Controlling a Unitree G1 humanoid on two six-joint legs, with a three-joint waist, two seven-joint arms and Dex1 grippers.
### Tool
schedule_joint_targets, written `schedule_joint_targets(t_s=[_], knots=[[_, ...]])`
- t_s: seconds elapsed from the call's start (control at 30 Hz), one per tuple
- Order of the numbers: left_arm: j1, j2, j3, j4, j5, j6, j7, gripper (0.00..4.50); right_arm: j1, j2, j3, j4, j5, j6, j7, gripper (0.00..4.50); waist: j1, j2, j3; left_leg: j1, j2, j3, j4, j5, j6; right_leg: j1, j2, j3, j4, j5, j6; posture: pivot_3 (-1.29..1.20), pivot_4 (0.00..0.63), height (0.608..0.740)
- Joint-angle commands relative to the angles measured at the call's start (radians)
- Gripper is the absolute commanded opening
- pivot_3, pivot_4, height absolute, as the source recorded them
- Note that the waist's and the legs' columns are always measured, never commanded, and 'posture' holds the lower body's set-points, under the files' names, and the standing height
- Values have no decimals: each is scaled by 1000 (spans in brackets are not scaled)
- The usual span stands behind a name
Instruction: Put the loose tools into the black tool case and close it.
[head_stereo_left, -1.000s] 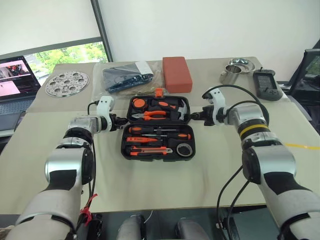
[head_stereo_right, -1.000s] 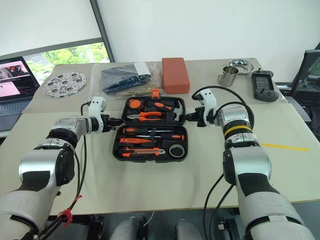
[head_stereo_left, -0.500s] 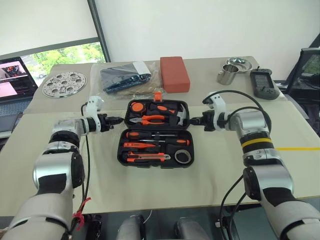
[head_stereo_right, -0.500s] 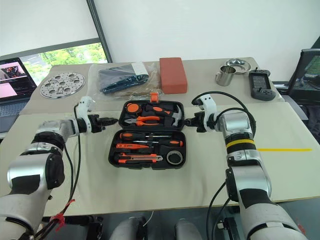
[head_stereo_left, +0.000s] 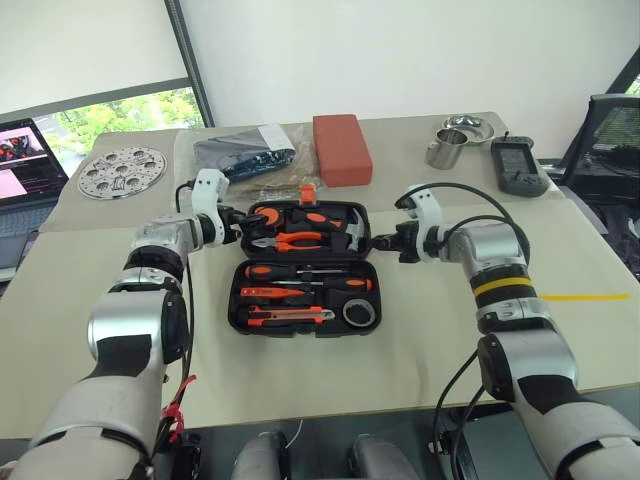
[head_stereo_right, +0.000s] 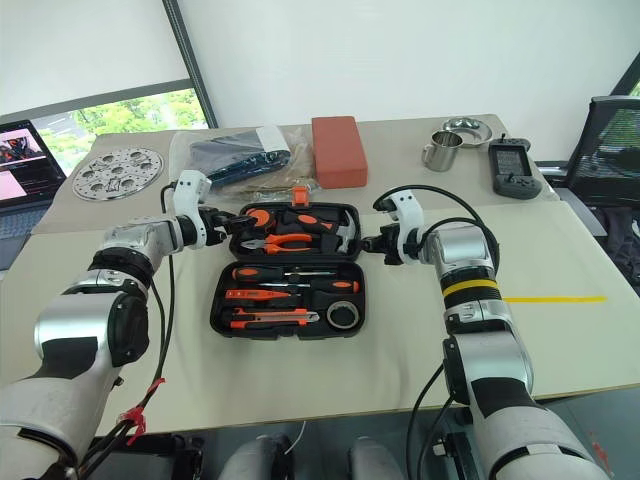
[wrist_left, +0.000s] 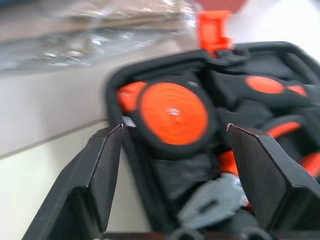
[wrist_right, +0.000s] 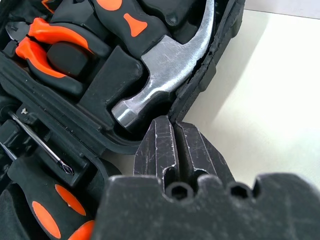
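Right wrist view — shut right claw (wrist_right: 174, 145) meets tool case (wrist_right: 210, 65) rim.

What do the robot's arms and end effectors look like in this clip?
Both arms are silver-grey shells with black joint sections. The right arm bears a yellow band at the forearm. White wrist housings carry looping black cables. The left end effector and the right end effector each have two black, scuffed, wedge-shaped fingers.

A beige table (head_stereo_left: 420, 350) carried the open black tool case (head_stereo_left: 303, 266) at its middle, with a red block (head_stereo_left: 341, 148), a clear bag (head_stereo_left: 240, 153), a perforated metal disc (head_stereo_left: 123, 170), a steel mug (head_stereo_left: 444, 150), a steel bowl (head_stereo_left: 467, 127) and a dark handheld device (head_stereo_left: 518, 166) along its far side
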Motion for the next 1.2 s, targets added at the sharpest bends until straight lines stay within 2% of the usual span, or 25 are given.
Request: schedule_joint_targets(t_s=[0.03, 0.17, 0.37, 0.57, 0.63, 0.67, 0.93, 0.97, 1.2], knots=[[-14, 44, 24, -22, -19, -18, -9, 3614, 8, 8, 8, -34, 29, -5, 3, 0, 0, 0, 0, 0, 0, 0, 0, 0, 0, 0, 0, 0, 0, 0, 0, 0, 150, 740], [16, 56, -7, -23, 13, 2, -19, 3614, 8, 12, 11, -30, 34, -8, -4, 0, 0, 0, 0, 0, 0, 0, 0, 0, 0, 0, 0, 0, 0, 0, 0, 0, 150, 740], [49, 13, -10, -22, 1, 39, 3, 3614, -1, 23, 16, -26, 39, -9, -10, 0, 3, 0, 0, 0, 0, 0, 0, 0, 0, 0, 0, -1, 0, 0, 0, 0, 150, 740], [51, -16, -4, 0, 13, 32, 151, 3614, 1, 21, 19, -22, 37, -12, -17, 0, 3, 0, 0, 1, 2, 0, 0, 0, 0, 0, 0, -3, 0, 0, 0, 0, 150, 740], [47, -19, -7, 4, 20, 38, 186, 3093, 5, 20, 18, -28, 38, -8, -19, 0, 3, 0, 0, 1, 2, 0, 0, 0, 0, 0, 0, -3, 0, 0, 0, 0, 150, 740], [45, -21, -9, 5, 20, 45, 188, 2975, 6, 19, 17, -31, 39, -6, -20, 0, 3, 0, 0, 2, 2, 0, 0, 0, 0, 0, 0, -3, 0, 0, 0, 0, 150, 740], [42, -23, -26, 2, 25, 73, 167, 194, 20, 17, 10, -45, 44, -7, -29, 0, 3, 0, 0, 3, 2, 0, 0, 1, -2, 0, 0, -5, 0, 0, 0, 0, 150, 740], [42, -23, -26, -1, 23, 71, 161, 48, 22, 19, 9, -47, 44, -10, -31, 0, 3, 0, 0, 3, 2, 0, 0, 1, -3, 0, 0, -5, 1, 0, 0, 0, 150, 740], [56, -32, 2, -36, -17, 17, 76, 48, 45, 39, -33, -82, 55, -123, -80, 0, 2, 0, 0, 3, 3, 1, 0, 2, -4, 0, 1, -6, 0, 0, 0, 0, 150, 740]])
